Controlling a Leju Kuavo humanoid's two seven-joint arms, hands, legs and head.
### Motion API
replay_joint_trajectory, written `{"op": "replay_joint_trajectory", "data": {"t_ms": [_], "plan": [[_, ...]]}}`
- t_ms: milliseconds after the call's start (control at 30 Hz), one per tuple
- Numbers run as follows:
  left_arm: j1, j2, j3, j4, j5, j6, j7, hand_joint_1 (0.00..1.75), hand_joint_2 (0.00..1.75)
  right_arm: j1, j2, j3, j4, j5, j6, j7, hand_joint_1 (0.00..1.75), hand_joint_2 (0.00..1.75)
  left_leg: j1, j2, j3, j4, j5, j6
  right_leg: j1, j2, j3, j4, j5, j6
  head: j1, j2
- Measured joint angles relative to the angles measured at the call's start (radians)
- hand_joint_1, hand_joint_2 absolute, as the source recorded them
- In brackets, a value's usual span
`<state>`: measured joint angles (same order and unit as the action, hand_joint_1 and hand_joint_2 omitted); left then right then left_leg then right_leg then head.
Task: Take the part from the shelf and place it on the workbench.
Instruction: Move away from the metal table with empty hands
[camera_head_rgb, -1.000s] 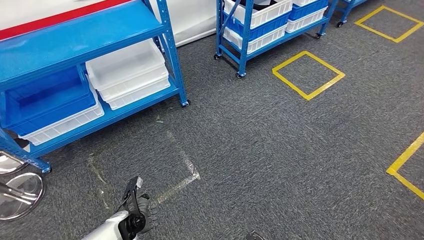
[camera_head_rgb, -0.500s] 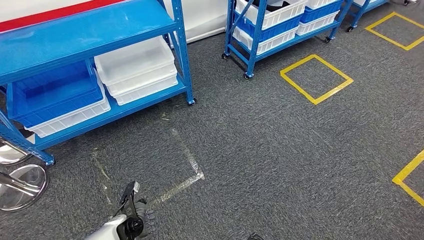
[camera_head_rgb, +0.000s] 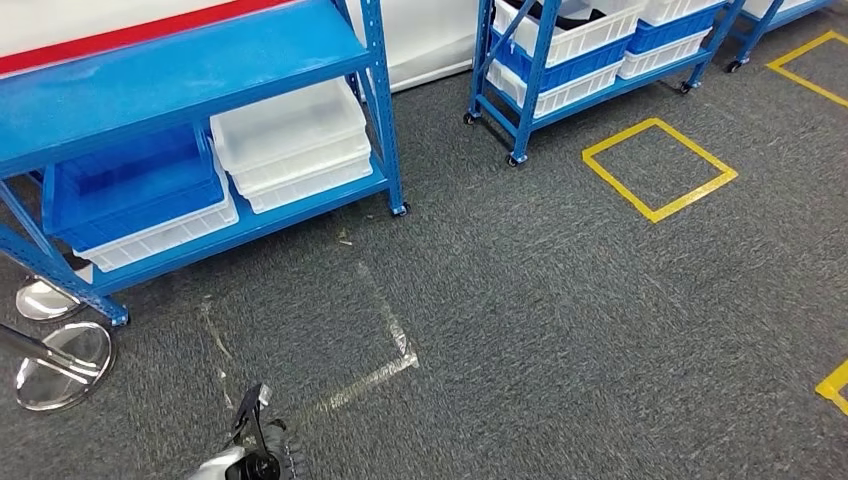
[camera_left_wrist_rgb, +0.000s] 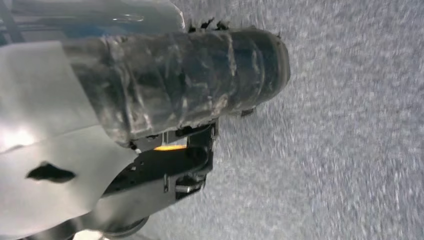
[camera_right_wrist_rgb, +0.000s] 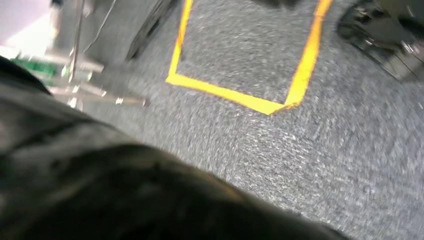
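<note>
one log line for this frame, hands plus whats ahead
left hand: low over carpet, grip unclear | right hand: state unclear | ahead: blue shelf, white bin, blue bin | part: not identifiable

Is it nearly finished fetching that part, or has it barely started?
Early, by the look of it. Done: nothing I can confirm. In hand: the robot stands on grey carpet near the blue shelf with white bins. Its left hand hangs low; whether it or the right hand holds anything is too blurred to tell. Left: getting the part onto the workbench.
</note>
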<state>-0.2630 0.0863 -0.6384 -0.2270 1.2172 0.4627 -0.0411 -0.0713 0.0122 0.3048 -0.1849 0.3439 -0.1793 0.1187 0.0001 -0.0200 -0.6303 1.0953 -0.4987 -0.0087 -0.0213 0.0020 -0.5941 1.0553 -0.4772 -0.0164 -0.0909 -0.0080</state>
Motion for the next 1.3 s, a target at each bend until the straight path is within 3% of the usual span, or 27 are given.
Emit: {"op": "replay_joint_trajectory", "data": {"t_ms": [67, 133, 167, 200, 233, 300, 367, 467, 500, 567, 633, 667, 700, 733, 800, 833, 967, 1033, 1100, 1133, 1167, 1200, 1300], "plan": [[0.012, 0.005, 0.0, 0.003, 0.013, -0.015, -0.008, 0.0, 0.0, 0.0, -0.007, 0.0, 0.0, -0.036, -0.018, -0.004, 0.0, 0.0, 0.004, 0.005, -0.061, 0.118, -0.047, -0.008, 0.002, -0.003, 0.007, -0.001, -0.005, -0.007, -0.004, 0.0], [0.025, 0.01, 0.0, 0.007, 0.016, -0.027, -0.001, 0.0, 0.0, 0.0, -0.013, -0.001, 0.0, -0.063, -0.03, -0.005, 0.0, 0.0, 0.008, 0.006, -0.111, 0.197, -0.058, -0.012, 0.004, -0.004, 0.014, -0.001, -0.01, -0.01, -0.004, 0.0], [0.031, 0.013, 0.0, 0.009, 0.014, -0.031, 0.007, 0.0, 0.0, 0.0, -0.016, -0.002, 0.0, -0.08, -0.035, -0.005, 0.0, 0.0, 0.008, 0.006, -0.113, 0.188, -0.038, -0.012, 0.005, -0.004, 0.018, -0.001, -0.014, -0.01, -0.004, 0.0], [0.035, 0.015, 0.0, 0.01, 0.01, -0.033, 0.014, 0.0, 0.0, 0.0, -0.017, -0.006, 0.0, -0.102, -0.042, -0.007, 0.0, 0.0, 0.009, 0.007, -0.096, 0.142, -0.003, -0.01, 0.005, -0.004, 0.024, -0.001, -0.018, -0.009, -0.005, 0.0], [0.037, 0.017, 0.0, 0.011, 0.008, -0.034, 0.021, 0.0, 0.0, 0.0, -0.018, -0.012, 0.0, -0.127, -0.05, -0.012, 0.0, 0.0, 0.009, 0.009, -0.069, 0.076, 0.034, -0.007, 0.004, -0.004, 0.03, -0.001, -0.023, -0.007, -0.004, 0.0], [0.037, 0.022, 0.0, 0.013, 0.002, -0.036, 0.033, 0.0, 0.0, -0.002, -0.019, -0.031, 0.0, -0.165, -0.061, -0.021, 0.0, 0.0, 0.003, 0.013, -0.018, -0.03, 0.071, 0.0, 0.007, -0.004, 0.036, -0.002, -0.03, 0.001, -0.004, 0.0], [0.038, 0.026, 0.0, 0.015, -0.01, -0.046, 0.058, 0.0, 0.0, -0.004, -0.019, -0.049, 0.001, -0.181, -0.052, -0.02, 0.0, 0.0, -0.004, 0.013, -0.002, -0.059, 0.067, 0.006, 0.008, -0.004, 0.037, -0.006, -0.032, 0.01, -0.004, 0.0], [0.042, 0.03, -0.001, 0.017, -0.037, -0.061, 0.102, 0.0, 0.0, -0.005, -0.019, -0.06, 0.002, -0.185, -0.027, 0.001, 0.0, 0.0, 0.0, 0.012, 0.01, -0.079, 0.07, 0.022, 0.007, -0.004, 0.035, 0.003, -0.046, 0.022, -0.002, 0.0], [0.04, 0.031, -0.002, 0.017, -0.045, -0.063, 0.112, 0.0, 0.0, -0.005, -0.019, -0.063, 0.002, -0.186, -0.022, 0.008, 0.0, 0.0, 0.002, 0.012, 0.016, -0.086, 0.071, 0.029, 0.008, -0.003, 0.021, 0.036, -0.064, 0.025, 0.0, 0.0], [0.032, 0.031, -0.002, 0.018, -0.053, -0.065, 0.123, 0.0, 0.0, -0.004, -0.019, -0.069, 0.002, -0.187, -0.019, 0.014, 0.0, 0.0, 0.001, 0.013, 0.023, -0.091, 0.07, 0.039, 0.009, -0.003, -0.041, 0.154, -0.117, 0.026, 0.004, 0.0], [0.028, 0.031, -0.003, 0.018, -0.057, -0.065, 0.127, 0.0, 0.0, -0.002, -0.019, -0.075, 0.002, -0.188, -0.018, 0.017, 0.0, 0.0, -0.001, 0.012, 0.024, -0.09, 0.066, 0.043, 0.009, -0.003, -0.1, 0.251, -0.138, 0.028, 0.006, 0.0], [0.028, 0.031, -0.003, 0.018, -0.057, -0.065, 0.128, 0.0, 0.0, -0.001, -0.019, -0.078, 0.002, -0.188, -0.018, 0.017, 0.0, 0.0, -0.001, 0.01, 0.025, -0.088, 0.064, 0.043, 0.009, -0.003, -0.108, 0.254, -0.124, 0.028, 0.007, 0.0], [0.028, 0.032, -0.003, 0.018, -0.057, -0.065, 0.129, 0.0, 0.0, -0.001, -0.019, -0.081, 0.002, -0.188, -0.018, 0.018, 0.0, 0.0, -0.001, 0.008, 0.026, -0.085, 0.062, 0.042, 0.008, -0.003, -0.095, 0.215, -0.092, 0.029, 0.007, 0.0], [0.028, 0.031, -0.004, 0.018, -0.057, -0.066, 0.13, 0.0, 0.0, -0.001, -0.02, -0.083, 0.002, -0.188, -0.018, 0.018, 0.0, 0.0, 0.0, 0.006, 0.027, -0.08, 0.058, 0.039, 0.006, -0.003, -0.069, 0.15, -0.053, 0.029, 0.007, 0.0], [0.028, 0.032, -0.004, 0.019, -0.057, -0.066, 0.131, 0.0, 0.0, -0.003, -0.02, -0.085, 0.002, -0.188, -0.018, 0.018, 0.0, 0.0, -0.002, 0.002, 0.024, -0.066, 0.049, 0.029, 0.004, 0.001, -0.021, 0.041, -0.008, 0.027, 0.008, 0.0], [0.027, 0.032, -0.004, 0.019, -0.057, -0.066, 0.131, 0.0, 0.0, -0.003, -0.02, -0.086, 0.002, -0.189, -0.018, 0.018, 0.0, 0.0, -0.004, 0.001, 0.021, -0.061, 0.047, 0.024, 0.005, 0.002, -0.01, 0.016, -0.003, 0.025, 0.008, 0.0], [0.028, 0.033, -0.004, 0.019, -0.057, -0.066, 0.132, 0.0, 0.0, -0.001, -0.02, -0.086, 0.002, -0.189, -0.018, 0.019, 0.0, 0.0, -0.003, 0.002, 0.014, -0.049, 0.038, 0.006, 0.006, 0.002, -0.006, 0.006, 0.001, 0.007, 0.008, 0.0], [0.027, 0.033, -0.004, 0.019, -0.057, -0.066, 0.132, 0.0, 0.0, -0.003, -0.02, -0.088, 0.002, -0.189, -0.018, 0.019, 0.0, 0.0, 0.001, 0.006, -0.021, 0.027, -0.006, -0.004, 0.003, 0.001, -0.003, 0.001, 0.004, -0.003, 0.005, 0.0], [0.027, 0.033, -0.004, 0.019, -0.057, -0.066, 0.133, 0.0, 0.0, -0.003, -0.021, -0.091, 0.002, -0.189, -0.018, 0.019, 0.0, 0.0, 0.003, 0.009, -0.083, 0.158, -0.063, -0.011, 0.005, 0.0, -0.002, 0.001, 0.003, -0.008, 0.003, 0.0], [0.028, 0.033, -0.004, 0.019, -0.057, -0.066, 0.133, 0.0, 0.0, -0.002, -0.021, -0.092, 0.002, -0.189, -0.018, 0.019, 0.0, 0.0, 0.004, 0.01, -0.107, 0.206, -0.077, -0.013, 0.006, -0.001, -0.001, 0.001, 0.002, -0.009, 0.003, 0.0], [0.03, 0.033, -0.004, 0.019, -0.057, -0.066, 0.133, 0.0, 0.0, -0.002, -0.02, -0.093, 0.002, -0.189, -0.018, 0.019, 0.0, 0.0, 0.004, 0.01, -0.114, 0.219, -0.071, -0.012, 0.006, -0.001, -0.001, 0.002, 0.002, -0.009, 0.003, 0.0], [0.03, 0.033, -0.004, 0.019, -0.057, -0.066, 0.133, 0.0, 0.0, -0.002, -0.02, -0.093, 0.002, -0.189, -0.018, 0.019, 0.0, 0.0, 0.004, 0.01, -0.103, 0.193, -0.047, -0.01, 0.007, -0.001, 0.001, 0.002, 0.001, -0.009, 0.003, 0.0], [0.027, 0.033, -0.005, 0.02, -0.057, -0.066, 0.133, 0.0, 0.0, -0.003, -0.02, -0.094, 0.002, -0.189, -0.018, 0.019, 0.0, 0.0, 0.0, 0.013, -0.006, -0.004, 0.037, 0.001, 0.007, -0.001, 0.006, 0.001, -0.002, -0.004, 0.004, 0.0]]}}
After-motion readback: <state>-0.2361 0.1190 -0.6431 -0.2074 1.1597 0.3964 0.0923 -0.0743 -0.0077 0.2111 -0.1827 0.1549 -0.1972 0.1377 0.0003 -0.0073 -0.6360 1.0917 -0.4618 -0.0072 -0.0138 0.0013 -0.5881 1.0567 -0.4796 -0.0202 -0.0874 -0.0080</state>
